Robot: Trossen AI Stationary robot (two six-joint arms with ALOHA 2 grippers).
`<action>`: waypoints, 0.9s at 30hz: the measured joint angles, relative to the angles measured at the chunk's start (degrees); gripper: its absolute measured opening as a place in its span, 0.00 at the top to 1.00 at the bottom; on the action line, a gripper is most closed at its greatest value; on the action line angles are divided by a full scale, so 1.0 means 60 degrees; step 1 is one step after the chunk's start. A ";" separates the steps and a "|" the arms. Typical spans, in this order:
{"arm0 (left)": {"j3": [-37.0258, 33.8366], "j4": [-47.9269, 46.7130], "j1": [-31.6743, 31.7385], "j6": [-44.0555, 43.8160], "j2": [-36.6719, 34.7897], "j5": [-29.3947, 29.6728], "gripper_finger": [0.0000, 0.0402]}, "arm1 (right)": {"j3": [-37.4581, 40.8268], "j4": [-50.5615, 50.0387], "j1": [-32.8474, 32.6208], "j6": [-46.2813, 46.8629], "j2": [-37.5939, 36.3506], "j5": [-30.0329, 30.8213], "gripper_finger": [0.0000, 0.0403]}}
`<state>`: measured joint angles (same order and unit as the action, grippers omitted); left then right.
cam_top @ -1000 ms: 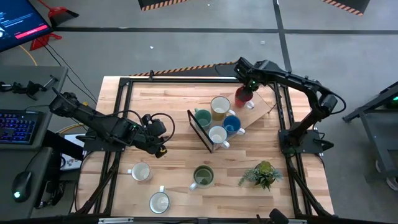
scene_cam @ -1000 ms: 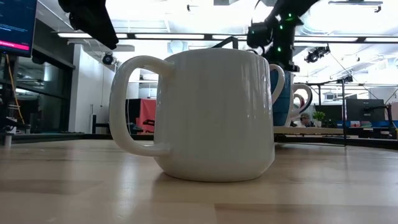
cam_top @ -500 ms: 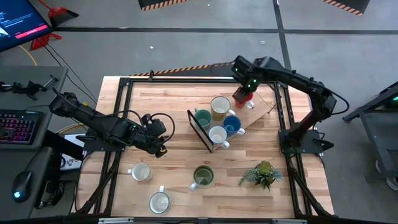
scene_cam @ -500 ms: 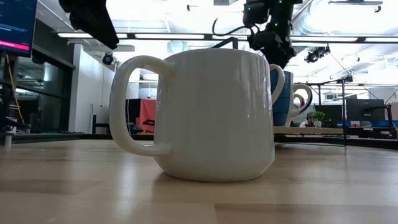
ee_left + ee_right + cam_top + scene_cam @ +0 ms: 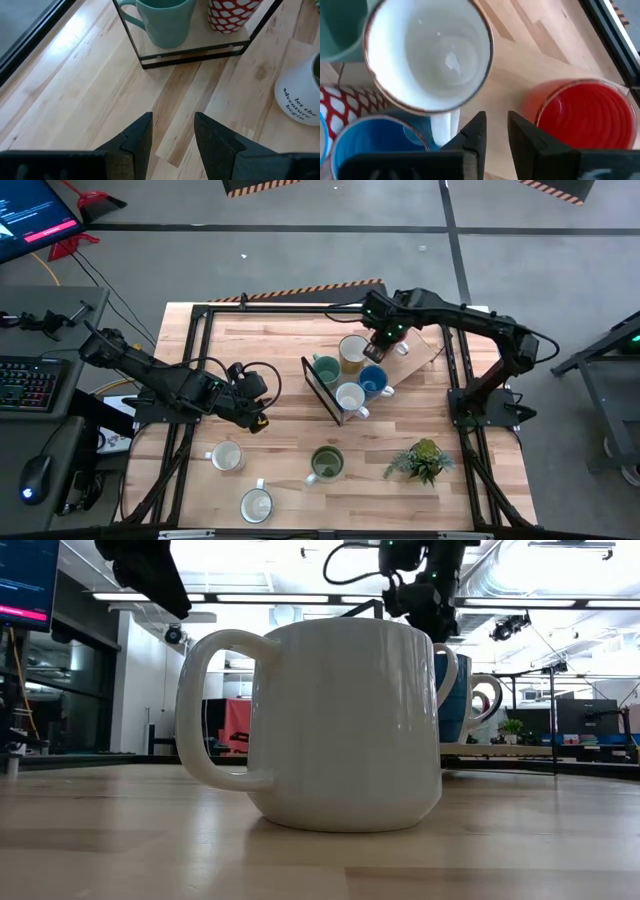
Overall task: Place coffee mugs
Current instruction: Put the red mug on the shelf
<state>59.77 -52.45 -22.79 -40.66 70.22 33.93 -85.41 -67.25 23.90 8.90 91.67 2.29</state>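
Bench [image 5: 290,350]: mid-frame.
Rack [image 5: 322,388]: centre, mugs [image 5: 350,396] clustered; three more lower left.
Left fingers [image 5: 258,420]: parted, empty, left of rack.
Right fingers [image 5: 495,131]: narrow gap, empty, between cream mug [image 5: 354,352] and red mug [image 5: 582,116].
Advice: centre on one rim before closing.
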 joint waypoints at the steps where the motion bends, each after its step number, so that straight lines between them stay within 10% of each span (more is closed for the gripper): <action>1: 0.0000 0.0000 0.0000 -0.0004 0.0000 0.0000 0.66 | 0.0000 0.0025 0.0005 0.0014 0.0055 -0.0001 0.87; 27: -0.0004 0.0004 0.0000 -0.0036 0.0000 -0.0049 0.66 | 0.0007 -0.0248 0.0217 -0.0027 0.1095 0.0878 0.89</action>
<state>59.75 -52.42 -22.79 -40.88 70.22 33.64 -85.36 -68.73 25.20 8.73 98.24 7.56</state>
